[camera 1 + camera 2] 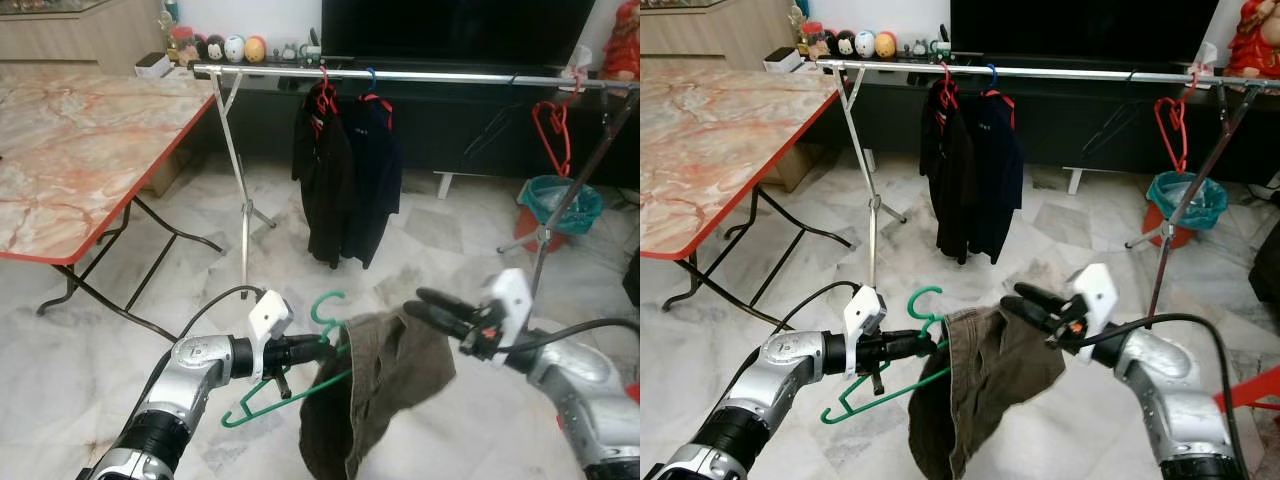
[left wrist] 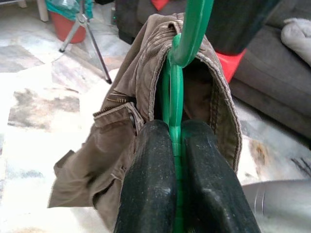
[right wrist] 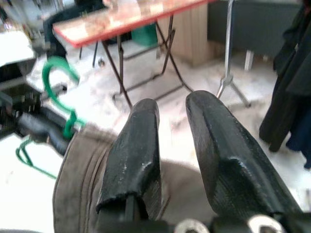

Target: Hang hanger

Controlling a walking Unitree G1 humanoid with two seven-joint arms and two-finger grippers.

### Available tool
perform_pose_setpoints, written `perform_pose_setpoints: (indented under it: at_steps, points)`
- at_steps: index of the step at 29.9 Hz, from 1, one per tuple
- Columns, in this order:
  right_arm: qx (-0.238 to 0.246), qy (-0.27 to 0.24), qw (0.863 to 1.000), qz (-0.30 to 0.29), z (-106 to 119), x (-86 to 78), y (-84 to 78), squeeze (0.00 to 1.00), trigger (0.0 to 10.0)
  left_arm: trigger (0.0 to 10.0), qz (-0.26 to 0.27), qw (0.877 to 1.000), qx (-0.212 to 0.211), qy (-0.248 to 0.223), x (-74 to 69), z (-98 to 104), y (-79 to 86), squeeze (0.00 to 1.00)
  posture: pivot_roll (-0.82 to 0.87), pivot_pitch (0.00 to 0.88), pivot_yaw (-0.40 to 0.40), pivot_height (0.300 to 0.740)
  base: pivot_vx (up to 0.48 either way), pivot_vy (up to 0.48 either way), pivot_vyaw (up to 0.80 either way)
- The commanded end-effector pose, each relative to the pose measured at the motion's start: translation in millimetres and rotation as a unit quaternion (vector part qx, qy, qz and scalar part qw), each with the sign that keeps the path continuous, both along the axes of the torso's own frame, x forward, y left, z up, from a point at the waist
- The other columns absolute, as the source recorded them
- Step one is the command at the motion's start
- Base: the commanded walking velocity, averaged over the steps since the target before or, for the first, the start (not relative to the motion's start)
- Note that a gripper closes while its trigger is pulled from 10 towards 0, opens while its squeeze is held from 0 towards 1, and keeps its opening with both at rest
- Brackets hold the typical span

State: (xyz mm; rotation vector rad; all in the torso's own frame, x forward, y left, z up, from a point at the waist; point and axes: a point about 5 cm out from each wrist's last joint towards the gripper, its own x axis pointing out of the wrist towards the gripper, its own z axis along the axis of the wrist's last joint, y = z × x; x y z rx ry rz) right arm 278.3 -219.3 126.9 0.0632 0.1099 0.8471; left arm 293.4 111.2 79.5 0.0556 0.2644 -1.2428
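Note:
My left gripper (image 1: 318,349) is shut on the neck of a green hanger (image 1: 325,306), just below its hook. A brown garment (image 1: 385,385) hangs draped over that hanger in front of me, above the floor. In the left wrist view the green hanger (image 2: 176,102) runs up between my two black fingers (image 2: 150,179) into the brown garment (image 2: 121,131). My right gripper (image 1: 428,306) is open at the garment's upper right edge and points left, with no cloth between its fingers (image 3: 141,141). The silver clothes rail (image 1: 430,75) stands farther ahead.
Two dark garments (image 1: 345,170) hang on the rail, and a red hanger (image 1: 550,125) hangs near its right end. A marble-topped folding table (image 1: 80,150) stands on the left. A teal bin (image 1: 560,205) sits by the rack's right leg, with a TV (image 1: 450,30) behind.

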Motion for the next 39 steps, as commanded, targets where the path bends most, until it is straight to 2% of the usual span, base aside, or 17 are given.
perform_pose_setpoints:
  at_steps: [1,6,9,10,12,15,17,23,31,32,33,34,35,39]
  points:
    - [0.014,-0.006,1.000,-0.001,4,0.8,-6.2,0.00,10.0,10.0,-0.021,1.000,-0.007,-0.022,-0.2,10,-4.1,0.00,0.04,0.000,-0.008,0.740,0.000,0.000,0.00]
    - [0.048,-0.004,0.999,0.023,8,0.3,-11.5,0.00,10.0,10.0,-0.042,0.999,0.014,-0.032,-1.8,10,-4.6,0.00,0.04,0.000,-0.010,0.740,0.000,0.000,0.00]
    - [0.073,0.009,0.994,0.077,8,-5.6,-5.6,0.00,10.0,10.0,-0.053,0.998,0.019,-0.035,-2.9,10,-5.9,0.00,0.04,0.000,-0.011,0.740,0.000,0.000,0.00]
    - [0.056,0.030,0.989,0.130,2,-14.2,1.6,0.00,10.0,10.0,-0.061,0.997,0.020,-0.031,-3.7,10,-7.1,0.00,0.04,0.000,-0.014,0.740,0.000,0.000,0.00]
    - [0.038,0.045,0.985,0.164,-6,-20.2,5.2,0.00,10.0,10.0,-0.068,0.997,0.019,-0.030,-4.5,11,-8.2,0.00,0.04,0.000,-0.014,0.740,0.000,0.000,0.00]
    - [0.047,0.068,0.976,0.200,-13,-26.0,8.1,0.00,10.0,10.0,-0.093,0.995,0.022,-0.033,-8.2,13,-9.7,0.00,0.04,0.000,-0.018,0.740,0.000,0.000,0.00]
    - [0.032,0.074,0.970,0.230,-19,-30.1,11.6,0.00,10.0,10.0,-0.118,0.992,0.030,-0.032,-12.7,14,-10.6,0.00,0.05,0.000,-0.027,0.740,0.000,0.000,0.00]
    - [0.034,0.071,0.968,0.239,-20,-26.5,12.9,0.00,10.0,10.0,-0.146,0.988,0.036,-0.034,-16.4,17,-12.8,0.00,0.06,0.000,-0.034,0.740,0.000,0.000,0.00]
    - [-0.050,0.097,0.956,0.272,-35,-30.7,11.4,0.00,10.0,10.0,-0.161,0.985,0.045,-0.037,-18.1,21,-14.0,0.00,0.06,0.000,-0.035,0.740,0.000,0.000,0.00]
    - [-0.050,0.095,0.955,0.278,-34,-30.8,11.3,0.09,10.0,10.0,-0.162,0.985,0.046,-0.037,-18.3,22,-13.6,0.00,0.06,0.000,-0.035,0.740,0.000,0.000,0.00]
    - [-0.049,0.093,0.954,0.279,-34,-30.7,11.0,0.60,10.0,10.0,-0.162,0.985,0.046,-0.037,-18.4,22,-13.6,0.00,0.06,0.000,-0.035,0.740,0.000,0.000,0.00]
    - [-0.049,0.092,0.954,0.280,-33,-30.6,10.9,0.60,10.0,10.0,-0.162,0.985,0.047,-0.037,-18.5,22,-13.6,0.00,0.06,0.000,-0.035,0.740,0.000,0.000,0.00]
    - [-0.052,0.091,0.953,0.285,-33,-31.3,10.5,1.00,10.0,10.0,-0.162,0.985,0.047,-0.037,-18.5,22,-13.6,0.00,0.06,0.000,-0.035,0.740,0.000,0.000,0.00]
    - [-0.081,0.065,0.951,0.293,-31,-29.2,9.8,1.00,10.0,10.0,-0.162,0.985,0.048,-0.038,-18.0,23,-13.9,0.00,0.06,0.000,-0.033,0.740,0.000,0.000,0.00]
